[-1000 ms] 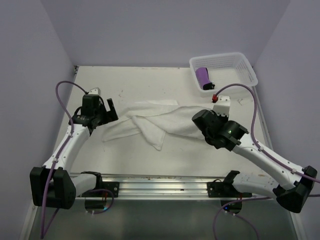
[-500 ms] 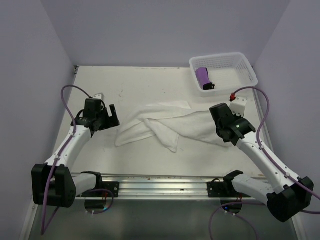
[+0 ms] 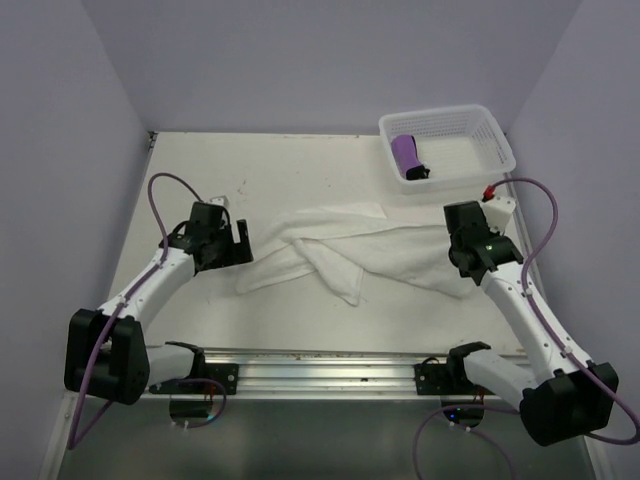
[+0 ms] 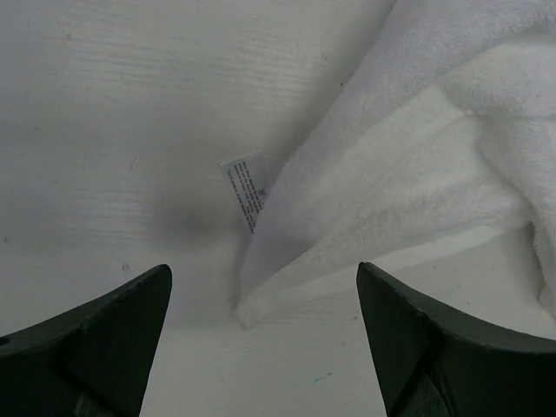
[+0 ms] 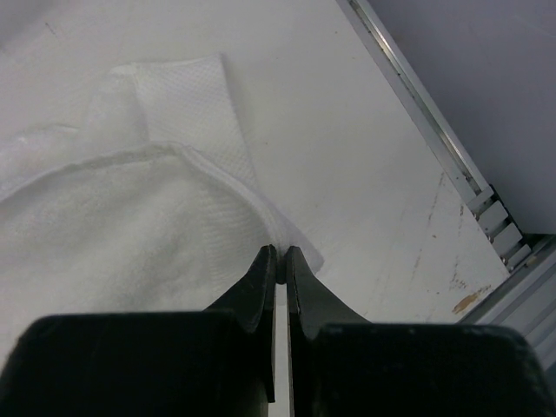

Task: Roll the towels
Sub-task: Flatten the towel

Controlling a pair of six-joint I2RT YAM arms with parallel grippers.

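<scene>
The large white towel (image 3: 340, 250) lies crumpled and stretched across the middle of the table. My right gripper (image 3: 464, 270) is at its right end, shut on the towel's thin edge (image 5: 280, 254). My left gripper (image 3: 243, 243) is open at the towel's left end. In the left wrist view the towel's near corner (image 4: 249, 309) lies flat on the table between the fingertips, with the left gripper (image 4: 265, 291) holding nothing and a small label (image 4: 246, 187) just beyond. The purple towel (image 3: 406, 153) lies rolled in the basket.
The white perforated basket (image 3: 478, 133) stands at the back right corner. Purple cables loop beside both arms. A metal rail (image 3: 320, 365) runs along the near edge. Walls close in the left, the right and the back.
My right gripper has dragged the white towel to the right, stretching it out. My left arm has moved right to the towel's left corner, its jaws a little narrower.
</scene>
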